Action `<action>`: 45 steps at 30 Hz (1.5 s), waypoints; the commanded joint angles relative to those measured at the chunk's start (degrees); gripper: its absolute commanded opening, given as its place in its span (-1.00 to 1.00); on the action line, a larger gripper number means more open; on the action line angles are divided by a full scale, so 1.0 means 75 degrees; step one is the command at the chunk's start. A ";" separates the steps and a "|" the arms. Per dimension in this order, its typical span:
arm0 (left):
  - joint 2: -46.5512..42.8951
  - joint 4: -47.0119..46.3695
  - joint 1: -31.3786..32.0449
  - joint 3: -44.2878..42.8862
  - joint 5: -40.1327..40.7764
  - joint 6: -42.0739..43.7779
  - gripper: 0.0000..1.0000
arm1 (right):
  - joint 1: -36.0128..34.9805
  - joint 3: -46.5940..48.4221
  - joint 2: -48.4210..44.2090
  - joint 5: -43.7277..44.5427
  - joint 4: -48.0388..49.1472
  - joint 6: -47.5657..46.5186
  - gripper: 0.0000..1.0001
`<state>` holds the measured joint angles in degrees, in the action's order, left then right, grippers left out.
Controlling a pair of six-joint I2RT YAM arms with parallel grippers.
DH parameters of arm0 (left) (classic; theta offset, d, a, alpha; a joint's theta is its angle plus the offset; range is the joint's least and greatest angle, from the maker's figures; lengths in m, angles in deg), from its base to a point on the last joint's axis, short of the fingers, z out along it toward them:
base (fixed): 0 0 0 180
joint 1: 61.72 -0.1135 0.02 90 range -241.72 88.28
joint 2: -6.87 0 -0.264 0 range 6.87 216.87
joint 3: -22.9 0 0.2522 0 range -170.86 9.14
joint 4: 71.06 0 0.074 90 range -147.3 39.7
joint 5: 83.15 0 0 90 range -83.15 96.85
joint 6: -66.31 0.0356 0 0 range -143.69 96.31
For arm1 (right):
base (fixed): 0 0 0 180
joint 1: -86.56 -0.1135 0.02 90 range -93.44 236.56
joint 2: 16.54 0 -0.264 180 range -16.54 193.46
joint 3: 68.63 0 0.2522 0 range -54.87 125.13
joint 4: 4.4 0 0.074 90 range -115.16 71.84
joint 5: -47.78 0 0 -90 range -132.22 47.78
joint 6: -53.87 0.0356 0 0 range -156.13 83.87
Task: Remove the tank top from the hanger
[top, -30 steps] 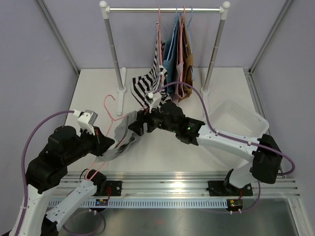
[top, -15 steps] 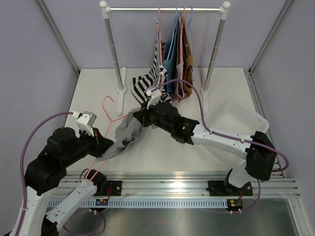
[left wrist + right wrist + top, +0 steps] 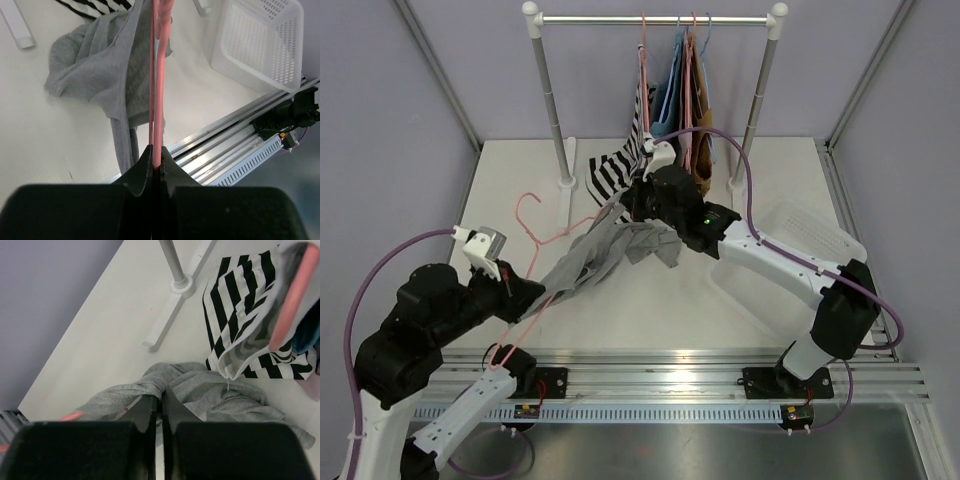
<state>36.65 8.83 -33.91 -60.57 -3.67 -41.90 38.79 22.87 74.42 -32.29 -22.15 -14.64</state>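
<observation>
Left pincer (image 3: 156,162) clamped tight on the pink hanger (image 3: 159,75); right pincer (image 3: 161,399) closed, pinching a bunched fold of the gray tank top (image 3: 588,262). Stretched above the desk (image 3: 510,180) between both pincers, long axis slanting from near left to far right, near-left end draped on the hanger.

The tank top (image 3: 600,256) was plain grey; the hanger (image 3: 159,100) was pink. A striped garment (image 3: 236,310) showed black and white bands, with a blue garment (image 3: 668,95) and a mustard-brown garment (image 3: 704,130) hanging nearby. The basket (image 3: 260,45) was white and the counter (image 3: 510,190) off-white.
</observation>
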 commanded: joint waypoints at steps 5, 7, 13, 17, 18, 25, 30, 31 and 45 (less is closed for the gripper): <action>-0.0291 -0.0846 0.0030 -0.0818 -0.0809 0.0109 -1.00 | 0.0228 0.0136 -0.0256 -0.1004 -0.0453 0.0005 -1.00; -0.0221 -0.1490 0.0030 -0.0807 -0.0789 -0.0042 -1.00 | 0.0228 -0.0028 -0.0700 -0.1300 -0.0453 0.0028 -1.00; 0.0177 -0.4019 0.0030 -0.0340 -0.0589 -0.0685 -1.00 | 0.0228 -0.0696 -0.2305 -0.3361 -0.0371 0.0239 -1.00; 0.0236 -0.7077 0.0030 0.0598 -0.0449 -0.1180 -1.00 | 0.0182 -0.1176 -0.3138 -0.5302 -0.0114 0.0660 -1.00; 0.0294 -0.8243 0.0030 0.0727 -0.0414 -0.1227 -1.00 | 0.0124 -0.1351 -0.3371 -0.5599 -0.0113 0.0673 -1.00; 0.1361 -1.1486 0.0030 0.1197 0.0031 -0.0537 -1.00 | -0.0404 -0.1810 -0.4474 -0.5113 -0.1608 -0.0182 -1.00; 0.1514 -1.3207 0.0041 0.1805 0.1097 0.0329 -1.00 | -0.0416 -0.2243 -0.5154 -0.3144 -0.3239 -0.0663 -1.00; 0.1467 -1.3687 0.0042 0.2074 0.1307 0.0436 -1.00 | -0.0416 -0.2336 -0.5201 -0.2572 -0.3648 -0.0675 -1.00; 0.1128 -0.5679 0.0041 0.0775 0.3090 -0.0699 -1.00 | -0.0627 -0.2677 -0.3961 -0.2064 -0.2797 -0.0206 -0.96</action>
<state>46.12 -48.28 -33.84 -56.11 15.32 -44.37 35.16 2.32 40.92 -51.33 -47.29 -16.93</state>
